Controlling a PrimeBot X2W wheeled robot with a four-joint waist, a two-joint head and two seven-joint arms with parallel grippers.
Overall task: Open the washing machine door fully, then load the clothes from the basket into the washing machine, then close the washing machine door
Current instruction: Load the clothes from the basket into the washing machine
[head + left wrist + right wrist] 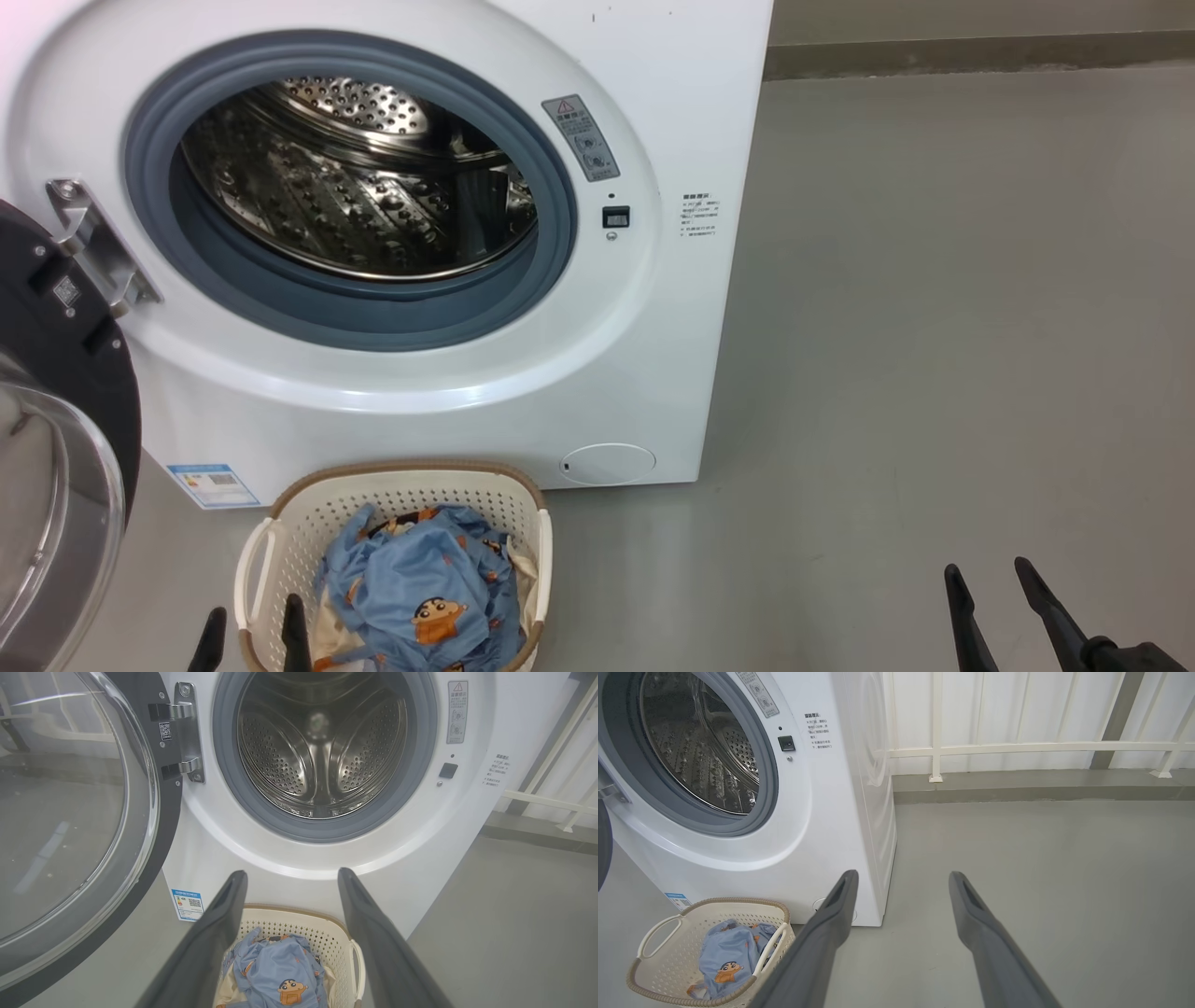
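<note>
The white washing machine (653, 355) stands with its steel drum (355, 177) bare. Its black door (65, 392) with the glass bowl hangs swung out to the left, also large in the left wrist view as the door (70, 826). On the floor before the machine sits the cream basket (411, 485), holding the light blue printed clothes (420, 583) over some cream cloth. My left gripper (254, 616) stands open just above the basket's near left side, nothing between its fingers. My right gripper (988, 571) is open over bare floor, well right of the basket (649, 970).
Grey floor (934, 327) stretches to the right of the machine. A white railing (1017, 746) and a low kerb run along the back wall. A blue label sticker (213, 485) marks the machine's lower left.
</note>
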